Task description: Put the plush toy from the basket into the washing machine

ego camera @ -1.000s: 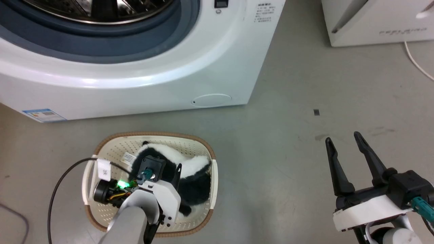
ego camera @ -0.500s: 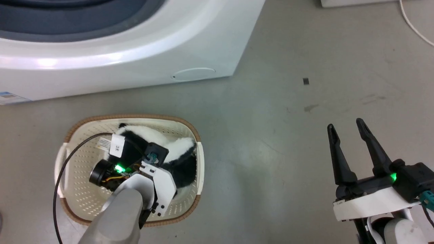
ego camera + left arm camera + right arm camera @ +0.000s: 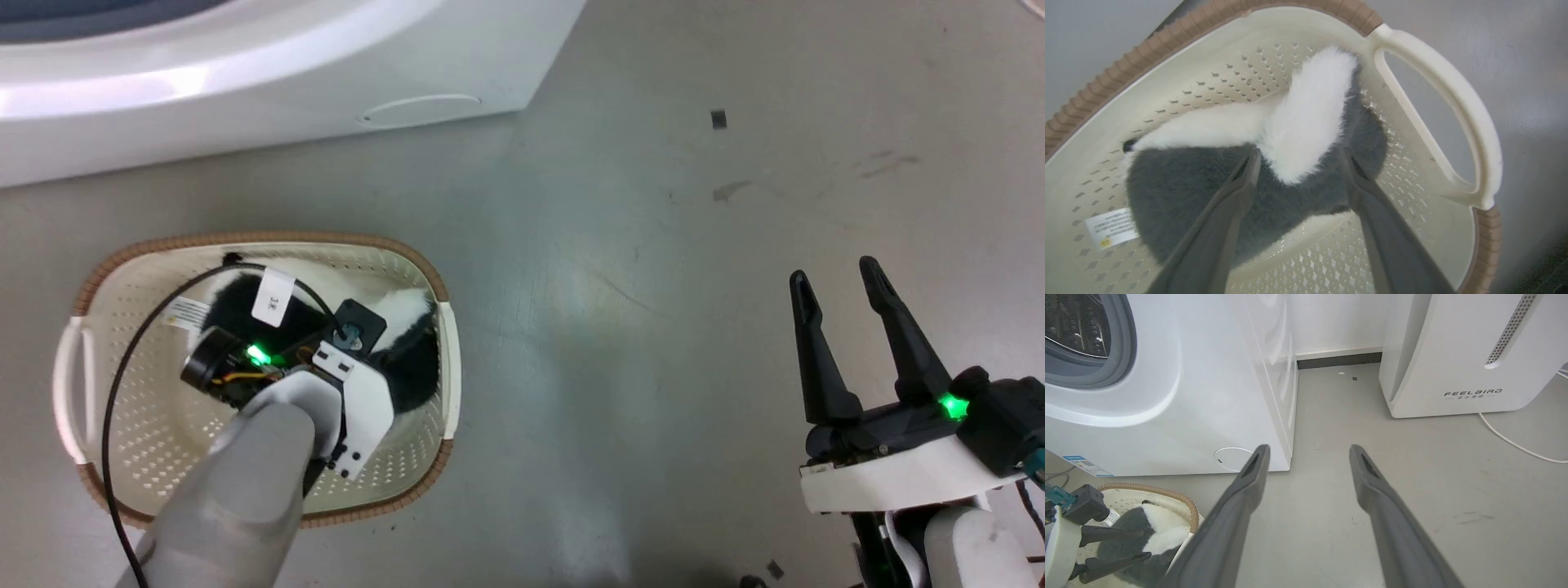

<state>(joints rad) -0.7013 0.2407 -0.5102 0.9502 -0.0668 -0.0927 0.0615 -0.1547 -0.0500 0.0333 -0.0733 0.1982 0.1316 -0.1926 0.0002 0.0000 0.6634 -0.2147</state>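
Evidently the grasp step is in hand: the left gripper is set down inside the basket, w/ its two fingers spread wide either side of a white tuft of the plush toy. The tips are sunk into the dark fur but not closed on it, so nothing is held yet. The toy is lying on the basket bottom, pushed toward the wall by the white handle, w/ the label at its other side. The right gripper is held over bare floor, well apart from the basket, fingers parted, nothing between them.

Next, a squeeze on tuft & body is called for, then a straight lift, so the long pile is not dragged along the perforated wall or caught under the brown rim. Room is tight on the handle side; more is left on the label side. The washing machine is stood just beyond the basket, w/ drum & grey gasket seen at the upper left of the right wrist view. The way up to it is judged unobstructed. The FEELBIRD appliance is well off to the right & shld not be involved.
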